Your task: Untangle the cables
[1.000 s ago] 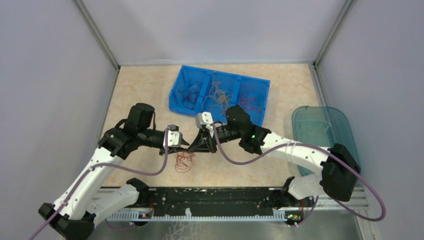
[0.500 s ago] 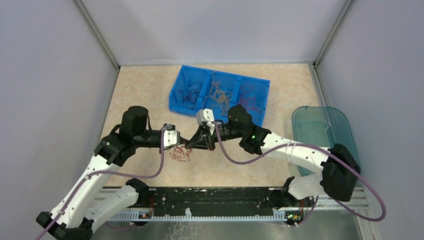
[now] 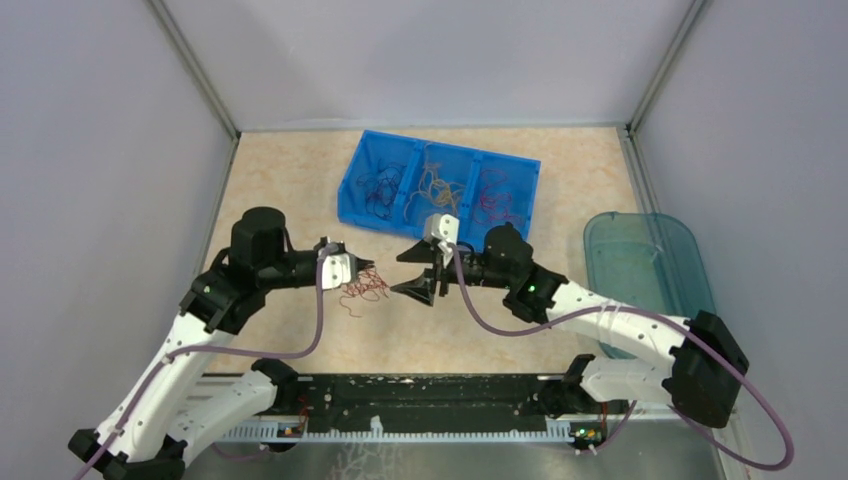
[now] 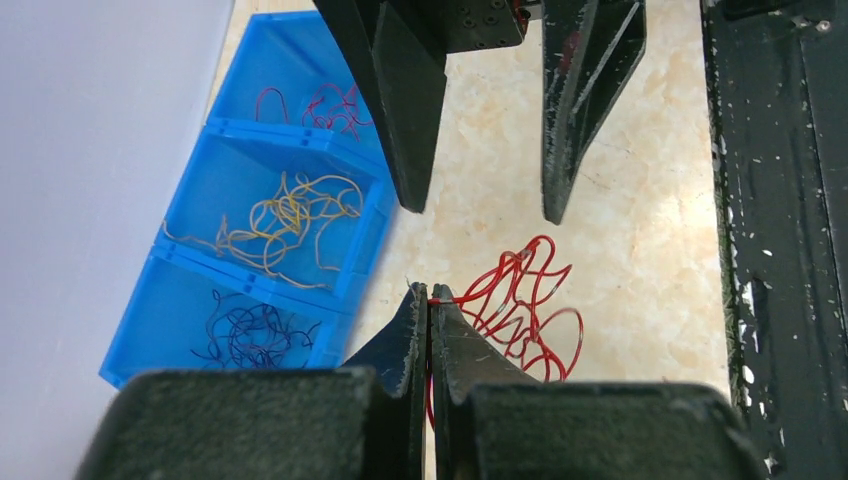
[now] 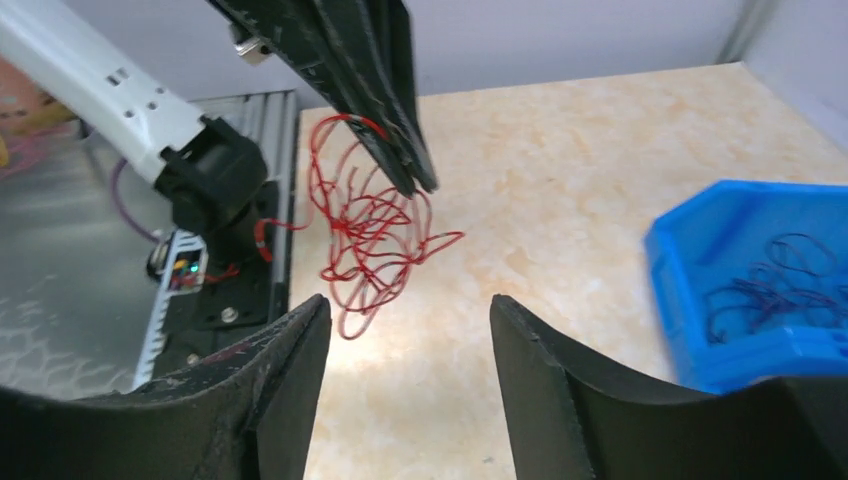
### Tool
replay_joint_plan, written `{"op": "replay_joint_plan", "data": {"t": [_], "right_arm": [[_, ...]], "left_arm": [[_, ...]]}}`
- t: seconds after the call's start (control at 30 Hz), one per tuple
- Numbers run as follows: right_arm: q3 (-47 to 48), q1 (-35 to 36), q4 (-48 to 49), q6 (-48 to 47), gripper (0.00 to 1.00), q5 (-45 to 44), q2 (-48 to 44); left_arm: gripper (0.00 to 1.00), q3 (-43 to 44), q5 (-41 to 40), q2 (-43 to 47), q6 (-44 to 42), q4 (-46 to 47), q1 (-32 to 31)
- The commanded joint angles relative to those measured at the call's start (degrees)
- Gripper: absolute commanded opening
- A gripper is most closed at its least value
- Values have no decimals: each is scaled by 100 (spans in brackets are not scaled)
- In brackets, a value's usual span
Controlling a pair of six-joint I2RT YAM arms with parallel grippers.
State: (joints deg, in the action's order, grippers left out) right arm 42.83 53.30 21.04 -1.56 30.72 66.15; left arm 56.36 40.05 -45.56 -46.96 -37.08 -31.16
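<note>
Left gripper clamped on the red cables, right gripper spread and holding nothing
Tangle hangs over the middle of the table, between both grippers. Blue bin with more strands sits toward the far edge, teal tub at the right edge.

We see plain pale lilac-grey walls closing the space at the back and on both sides, joined by slanting bare aluminium corner posts. The floor of the cell is a beige marbled tabletop, evenly lit. A black perforated mounting rail and a dull scuffed steel sheet line the near edge.
</note>
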Motion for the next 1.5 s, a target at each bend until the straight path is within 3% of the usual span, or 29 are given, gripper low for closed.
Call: {"op": "replay_joint_plan", "data": {"t": [0.0,0.23,0.37,0.6,0.7,0.93,1.17,1.47], "right_arm": [[-253,-72,1322,554,63,-882,-464],[-201,-74,3275,1833,69,-515,188],[37,45,3476,2029,70,-258,593],[121,140,3598,2059,53,-300,952],[110,276,3958,2029,49,-897,1090],[5,998,4361,784,51,-3759,1215],[170,1188,4323,165,51,-4275,1638],[-921,1192,4553,478,47,-4544,1578]], "left_arm": [[1,236,80,-14,139,256,-31],[1,397,301,-97,660,508,-33],[1,507,342,-122,920,671,-33],[1,716,532,-237,1267,693,-31],[1,777,641,-315,1487,724,-31],[1,888,696,-406,1914,751,-32],[1,1051,771,-474,2296,838,-32],[1,2052,872,-746,2566,781,-31]]}}
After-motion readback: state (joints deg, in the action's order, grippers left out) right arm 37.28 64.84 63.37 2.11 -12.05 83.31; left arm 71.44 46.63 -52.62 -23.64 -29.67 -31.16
